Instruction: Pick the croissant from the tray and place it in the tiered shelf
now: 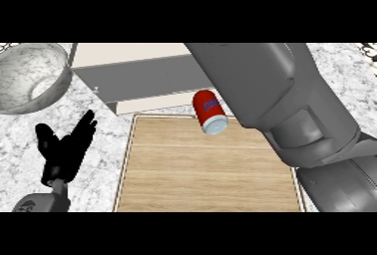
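Surface (95, 149): white stone with grey veining, marble-like, smooth and faintly mottled.
Tray (210, 169): pale wood with grain running crosswise in straight bands; matt, with a thin light rim along its edges.
Can (209, 112): glossy red body bearing a blue mark; its end face is pale silver-grey, like metal.
Bowl (29, 79): speckled grey-white, stone-like inside, with a smooth light rim.
Tiered shelf (140, 74): flat cream top and lower ledge with a plain grey front panel between; all matt, no grain.
Left robot hand (65, 147): uniform black, matt, without highlights.
Right forearm (294, 109): smooth grey shell, plastic-like, with a soft sheen and moulded seams.
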{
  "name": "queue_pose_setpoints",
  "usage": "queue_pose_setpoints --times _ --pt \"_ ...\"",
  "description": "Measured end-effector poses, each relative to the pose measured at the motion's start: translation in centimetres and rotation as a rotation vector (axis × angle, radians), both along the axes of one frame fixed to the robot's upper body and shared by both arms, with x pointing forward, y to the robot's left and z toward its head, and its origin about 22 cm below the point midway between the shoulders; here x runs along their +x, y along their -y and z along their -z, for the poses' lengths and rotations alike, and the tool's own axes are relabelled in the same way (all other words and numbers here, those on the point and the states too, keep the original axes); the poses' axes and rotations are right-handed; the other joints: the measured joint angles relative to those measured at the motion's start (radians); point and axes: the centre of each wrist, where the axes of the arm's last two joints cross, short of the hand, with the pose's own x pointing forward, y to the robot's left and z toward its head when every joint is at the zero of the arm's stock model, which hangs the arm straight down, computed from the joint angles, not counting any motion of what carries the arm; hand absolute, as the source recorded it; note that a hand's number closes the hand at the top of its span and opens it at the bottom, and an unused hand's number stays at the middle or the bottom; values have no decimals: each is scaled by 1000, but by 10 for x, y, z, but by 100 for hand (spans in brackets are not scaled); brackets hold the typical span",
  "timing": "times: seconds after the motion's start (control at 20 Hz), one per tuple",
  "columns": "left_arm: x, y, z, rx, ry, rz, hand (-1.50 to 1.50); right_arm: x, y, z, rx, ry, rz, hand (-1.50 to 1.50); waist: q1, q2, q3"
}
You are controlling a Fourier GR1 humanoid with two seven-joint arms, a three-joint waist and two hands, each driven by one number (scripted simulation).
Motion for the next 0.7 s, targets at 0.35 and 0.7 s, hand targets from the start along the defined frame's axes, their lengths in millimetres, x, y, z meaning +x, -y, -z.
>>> queue_pose_setpoints --times 0.35,0.7 --pt "0 1 -1 -2 -8 -4 0 0 12 -16 279 -4 -13 -150 -2 -1 0" --pt "-3 -2 0 7 -5 -10 0 4 37 -33 467 76 80 -150 -8 -3 -1"
